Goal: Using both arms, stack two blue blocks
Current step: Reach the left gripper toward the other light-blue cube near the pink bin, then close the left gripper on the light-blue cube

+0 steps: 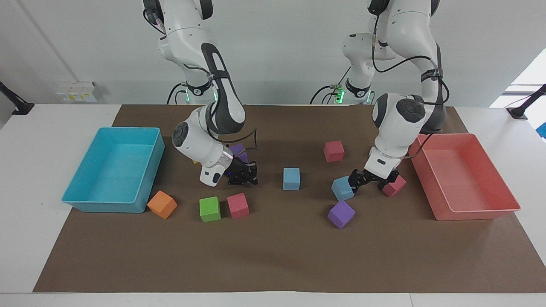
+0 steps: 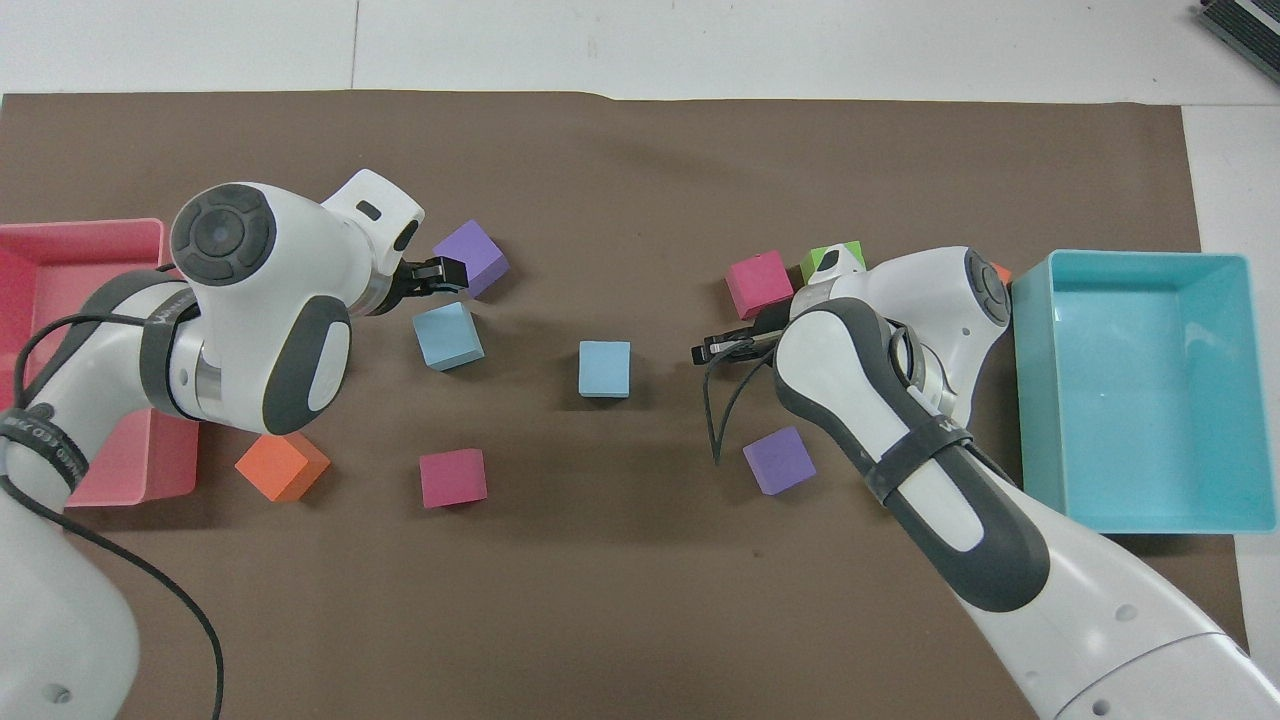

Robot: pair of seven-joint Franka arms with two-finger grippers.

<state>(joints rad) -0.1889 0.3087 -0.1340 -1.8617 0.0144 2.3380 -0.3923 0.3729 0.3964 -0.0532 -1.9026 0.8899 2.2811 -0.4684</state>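
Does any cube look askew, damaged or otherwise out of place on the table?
Nothing looks damaged. The foam cubes lie loose at mixed angles; only one light sky-blue foam cube, beside the left gripper, sits turned askew to the square-set other light sky-blue foam cube.

You see the left arm's black two-finger gripper (image 1: 367, 181) low beside one sky-blue foam cube (image 1: 342, 189), fingers spread — the right arm's black gripper (image 1: 244, 175), fingertips together, sits near the other sky-blue foam cube (image 1: 291, 178).
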